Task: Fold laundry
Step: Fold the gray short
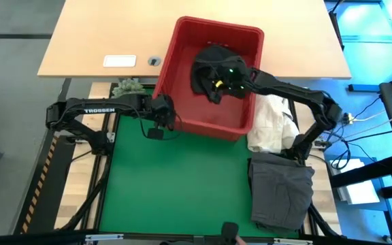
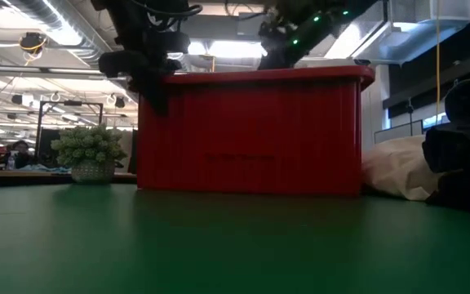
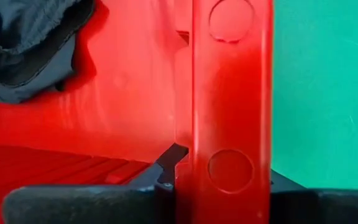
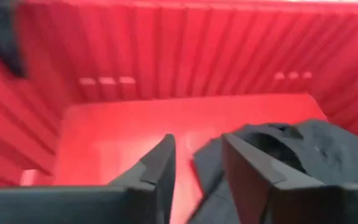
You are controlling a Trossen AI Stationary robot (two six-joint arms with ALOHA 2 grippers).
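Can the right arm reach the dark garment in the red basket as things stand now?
Probably yes: the right gripper is already inside the red basket, right above the dark garment, with nothing between them.

- Basket [image 1: 209,124]: red plastic, ribbed walls. Its corner rim sits at the left gripper [image 1: 163,114], and the right gripper [image 1: 224,78] is inside it.
- Plant [image 1: 128,87]: small, pale green, in a pot, near the left gripper and outside the basket.
- Cream cloth [image 1: 271,126]: crumpled heap touching the basket wall, near the right gripper.
- Mat [image 1: 182,184]: green, under the basket.
- Table [image 1: 101,34]: light wood, beyond both grippers.
- Card [image 1: 120,61]: white, on the table.
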